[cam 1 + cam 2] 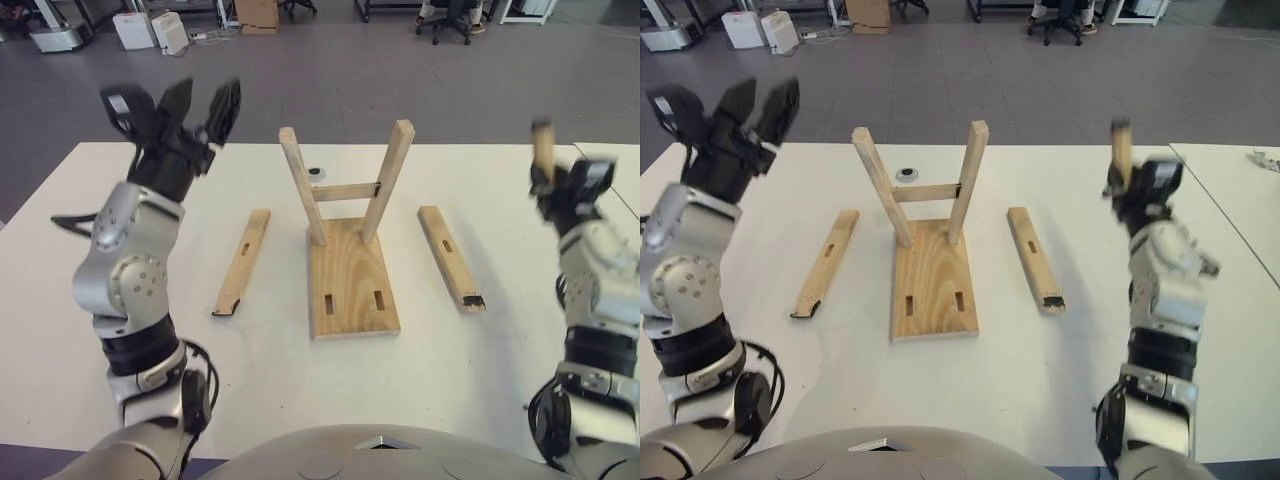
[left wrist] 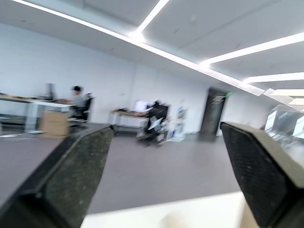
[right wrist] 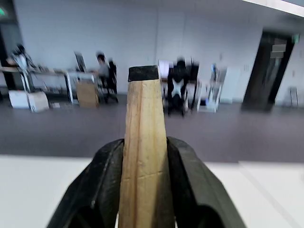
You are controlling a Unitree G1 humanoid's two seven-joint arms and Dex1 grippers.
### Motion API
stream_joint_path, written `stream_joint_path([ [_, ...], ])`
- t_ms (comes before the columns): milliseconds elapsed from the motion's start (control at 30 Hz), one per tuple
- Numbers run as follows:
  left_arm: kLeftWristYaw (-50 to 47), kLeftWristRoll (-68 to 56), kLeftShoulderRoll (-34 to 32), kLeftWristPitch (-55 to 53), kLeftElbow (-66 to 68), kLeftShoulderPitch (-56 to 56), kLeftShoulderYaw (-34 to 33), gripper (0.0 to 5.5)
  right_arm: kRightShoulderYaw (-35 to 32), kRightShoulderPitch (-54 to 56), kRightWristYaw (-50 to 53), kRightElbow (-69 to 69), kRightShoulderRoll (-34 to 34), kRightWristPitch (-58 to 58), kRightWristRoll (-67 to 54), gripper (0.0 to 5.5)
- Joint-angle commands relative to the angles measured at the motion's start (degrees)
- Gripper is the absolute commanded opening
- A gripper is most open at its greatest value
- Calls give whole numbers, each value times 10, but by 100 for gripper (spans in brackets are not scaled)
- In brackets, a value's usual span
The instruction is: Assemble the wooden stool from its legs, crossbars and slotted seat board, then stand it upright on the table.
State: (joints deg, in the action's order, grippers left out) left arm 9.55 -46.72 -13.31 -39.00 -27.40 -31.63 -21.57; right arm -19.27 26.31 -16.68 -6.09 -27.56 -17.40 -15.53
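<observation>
The slotted seat board point(image 1: 351, 281) lies flat mid-table with two legs point(image 1: 302, 185) standing up from its far end, joined by a crossbar point(image 1: 346, 191). Two loose legs lie either side: one to the left point(image 1: 243, 259), one to the right point(image 1: 449, 255). My left gripper point(image 1: 198, 106) is raised above the table's far left, open and empty, its dark fingers point(image 2: 71, 175) spread wide. My right gripper point(image 1: 548, 178) is held up at the right, shut on a short wooden crossbar point(image 3: 144, 152) that points upward with a dark tip.
A small round grey fitting point(image 1: 316, 171) sits on the white table point(image 1: 87, 334) behind the standing legs. A second table point(image 1: 1240, 180) adjoins at the right. Office chairs, desks and boxes stand on the floor far behind.
</observation>
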Motion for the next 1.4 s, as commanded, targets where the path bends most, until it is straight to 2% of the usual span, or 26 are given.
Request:
stream_joint_path([
  [33, -64, -132, 39, -44, -11, -81, 20, 414, 141, 77, -66, -154, 12, 9, -3, 130],
  [100, -75, -165, 58, -53, -8, -104, 54, 414, 217, 99, -87, -209, 38, 6, -5, 130],
  [167, -84, -191, 71, -54, -6, -115, 77, 414, 254, 104, -93, -223, 63, 8, -5, 130],
  [200, -88, -201, 74, -53, -6, -117, 84, 394, 261, 103, -94, -224, 69, 9, -3, 130],
  [567, -110, -247, 57, -24, -11, -95, 96, 225, 267, 92, -94, -239, 86, -5, -5, 130],
  [833, -115, -253, 47, -8, -9, -78, 103, 86, 269, 92, -90, -242, 95, -8, 1, 130],
  [867, -116, -255, 47, -7, -10, -76, 103, 55, 269, 91, -90, -242, 96, -8, 1, 130],
  [967, -116, -257, 46, -2, -11, -71, 106, 40, 271, 87, -94, -244, 96, -13, 0, 130],
  [1000, -115, -257, 43, 1, -12, -69, 105, 40, 274, 85, -96, -245, 95, -18, -2, 167],
  [1067, -114, -246, 22, 4, -17, -49, 91, 40, 279, 66, -101, -254, 89, -33, -6, 206],
  [1133, -105, -240, -23, 4, -23, -8, 49, 40, 252, 33, -94, -266, 76, -52, -16, 236],
  [1267, -46, -201, -123, 5, -24, 135, -49, 40, 125, -54, -76, -245, 40, -65, -36, 257],
  [1333, -7, -146, -140, 24, 11, 205, -51, 40, 78, -93, -70, -188, 29, -40, -25, 257],
  [1400, 13, -90, -129, 50, 58, 242, -30, 40, 60, -112, -62, -128, 31, -13, -11, 257],
])
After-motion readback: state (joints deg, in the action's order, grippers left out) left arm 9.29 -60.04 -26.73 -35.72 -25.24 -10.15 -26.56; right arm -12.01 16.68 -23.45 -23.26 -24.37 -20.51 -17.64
